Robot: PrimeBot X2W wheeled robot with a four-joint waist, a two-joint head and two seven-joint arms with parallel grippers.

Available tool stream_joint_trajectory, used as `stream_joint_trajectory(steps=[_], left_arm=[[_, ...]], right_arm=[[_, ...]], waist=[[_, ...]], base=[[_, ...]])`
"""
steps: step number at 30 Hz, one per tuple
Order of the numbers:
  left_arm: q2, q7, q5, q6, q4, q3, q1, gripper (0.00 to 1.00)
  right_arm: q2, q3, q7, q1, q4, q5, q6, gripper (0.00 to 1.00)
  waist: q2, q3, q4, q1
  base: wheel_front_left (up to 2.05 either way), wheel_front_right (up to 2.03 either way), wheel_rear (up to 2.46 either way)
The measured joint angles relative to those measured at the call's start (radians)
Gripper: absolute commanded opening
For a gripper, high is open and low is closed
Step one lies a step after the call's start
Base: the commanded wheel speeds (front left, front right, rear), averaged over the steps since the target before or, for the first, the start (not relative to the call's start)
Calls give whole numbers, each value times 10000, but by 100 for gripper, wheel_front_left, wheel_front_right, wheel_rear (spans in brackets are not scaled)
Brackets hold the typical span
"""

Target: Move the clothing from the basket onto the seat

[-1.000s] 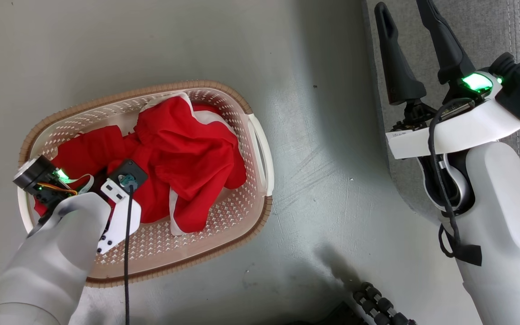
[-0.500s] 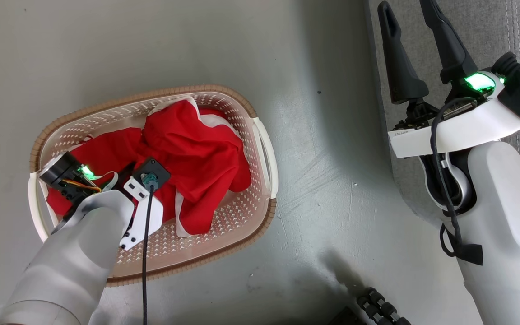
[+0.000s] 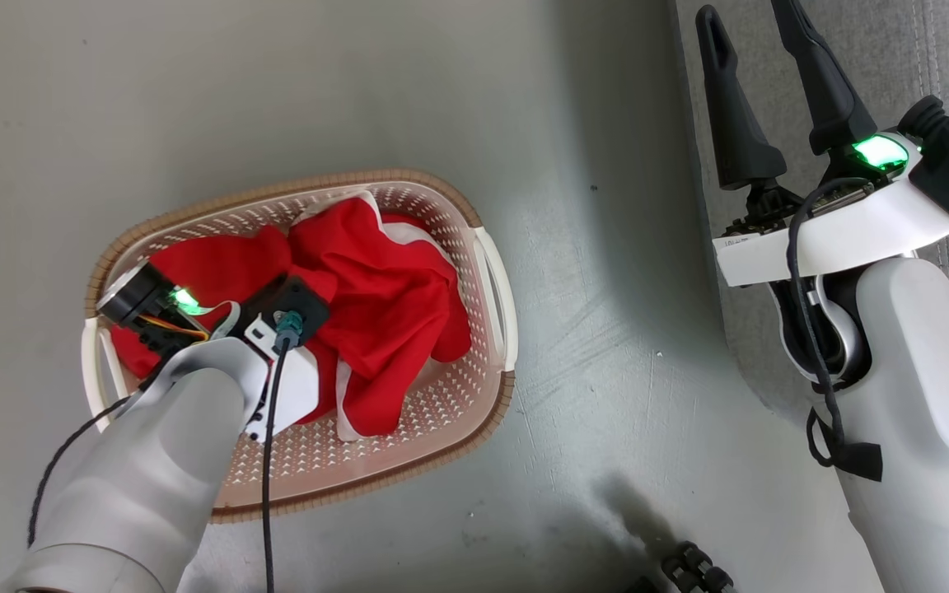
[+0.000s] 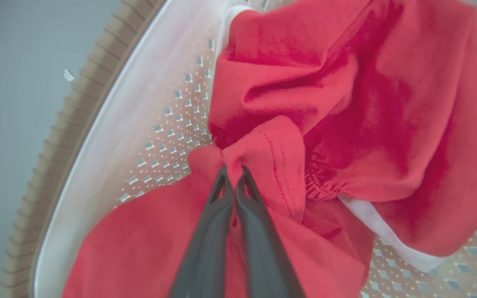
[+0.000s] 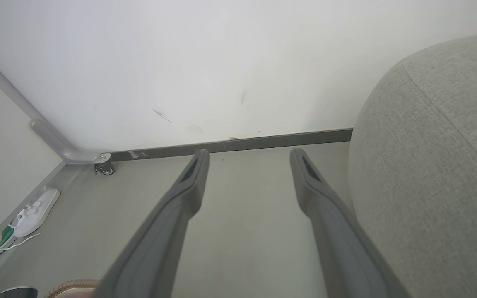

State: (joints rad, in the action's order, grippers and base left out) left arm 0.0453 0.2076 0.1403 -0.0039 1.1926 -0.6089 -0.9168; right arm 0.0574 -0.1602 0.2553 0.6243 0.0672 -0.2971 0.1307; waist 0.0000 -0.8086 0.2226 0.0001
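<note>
Left claw: clenched on a fold of the bright red soft fabric clothing. The 2 dark fingers meet at the tips with a stitched hem pinched between them. White trim shows along the lower edge of the bunched red cloth.

Clothing location: inside the cream-white perforated plastic basket with a brown ribbed rim band. The clothing is heaped across the basket's far and middle parts, and 1 red lobe with a white edge reaches toward the near side. The basket stands on the grey floor, on the robot's left. The left forearm reaches in over the near-left rim, and the wrist sits above the red heap.

Right claw: released, 2 fingers spread wide, nothing between them. It is held over the edge of the large grey woven-fabric seat, well apart from the basket.

Right wrist view: the fingers point toward a white wall with dark skirting. The seat's rounded corner is at the right. A white shoe lies on the floor at the far left.
</note>
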Motion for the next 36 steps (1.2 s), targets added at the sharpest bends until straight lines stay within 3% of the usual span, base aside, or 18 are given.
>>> stream_joint_trajectory(steps=[23, 36], left_arm=[[-117, 420, -1300, -518, -1214, 596, 745, 0], [-123, 420, -2128, -702, -3256, 970, 1779, 0]], right_arm=[[13, 144, 0, -68, 337, 314, 0, 100], [138, 167, 0, -468, 495, 316, 0, 100]], waist=[[0, 1341, -464, 0], [0, 2322, -842, 0]], base=[[0, 0, 0], [0, 0, 0]])
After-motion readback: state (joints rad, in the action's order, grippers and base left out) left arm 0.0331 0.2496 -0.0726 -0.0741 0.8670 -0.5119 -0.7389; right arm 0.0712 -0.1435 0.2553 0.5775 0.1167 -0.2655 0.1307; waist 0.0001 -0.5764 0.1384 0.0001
